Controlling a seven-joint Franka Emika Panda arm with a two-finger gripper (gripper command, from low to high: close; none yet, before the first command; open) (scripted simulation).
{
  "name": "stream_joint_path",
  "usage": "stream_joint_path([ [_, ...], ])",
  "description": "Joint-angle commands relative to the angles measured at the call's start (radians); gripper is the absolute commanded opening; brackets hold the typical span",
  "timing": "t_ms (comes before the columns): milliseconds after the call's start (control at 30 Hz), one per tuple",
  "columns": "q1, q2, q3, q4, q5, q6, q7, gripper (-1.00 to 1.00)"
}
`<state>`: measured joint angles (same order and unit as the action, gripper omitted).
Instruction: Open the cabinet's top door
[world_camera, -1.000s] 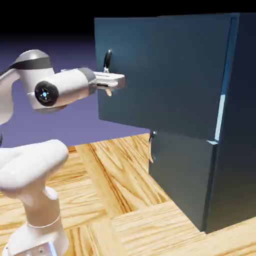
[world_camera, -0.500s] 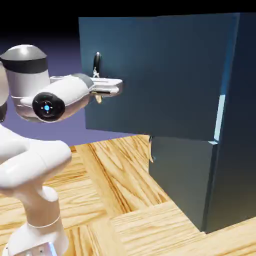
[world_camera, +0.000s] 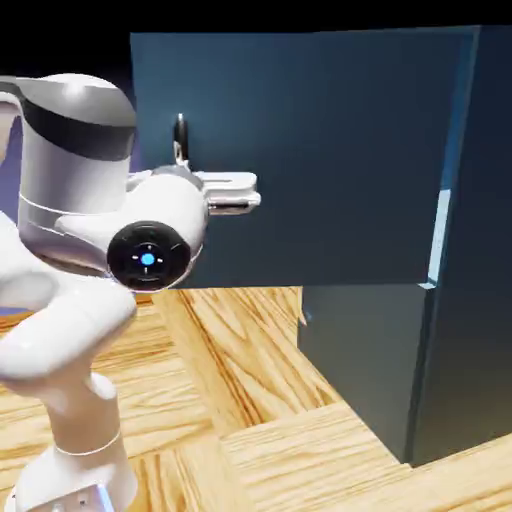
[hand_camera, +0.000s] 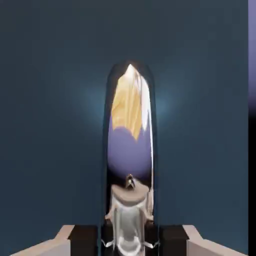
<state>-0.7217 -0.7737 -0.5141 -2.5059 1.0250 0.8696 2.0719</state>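
Cabinet (world_camera: 470, 300): tall teal box filling the exterior view from 12 to 4 o'clock, standing on the wooden surface (world_camera: 250, 400).
Top door (world_camera: 330, 150): I read it as swung well out from the body; its free edge sits at 10 o'clock, hinge side by the pale seam at 3 o'clock.
Handle (world_camera: 180, 138): small curved silver bar near the door's free edge, just above my wrist. In the hand view it fills the centre (hand_camera: 131, 150), mirror-bright, reflecting wood and backdrop.
Claw (world_camera: 250, 195): closed tight on the handle; hand view shows the bar running down between the 2 finger tips (hand_camera: 70, 240) at 6 o'clock.
Why held so: a full pinch on the bar lets the arm drag the panel round its hinge without slipping off.
Lower panel (world_camera: 360, 350): shut, at 5 o'clock, not my concern.
Progress, my judgement: door mostly open.
Risk: handle sliding out of the pinch as the swing angle grows.
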Motion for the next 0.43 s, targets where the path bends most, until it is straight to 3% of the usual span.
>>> stream_joint_path([
  [0, 0.023, 0.036, -0.022, 0.032, -0.019, -0.024, -0.019, -1.00],
  [400, 0.268, 0.452, -0.270, 0.421, -0.181, -0.332, -0.274, -1.00],
])
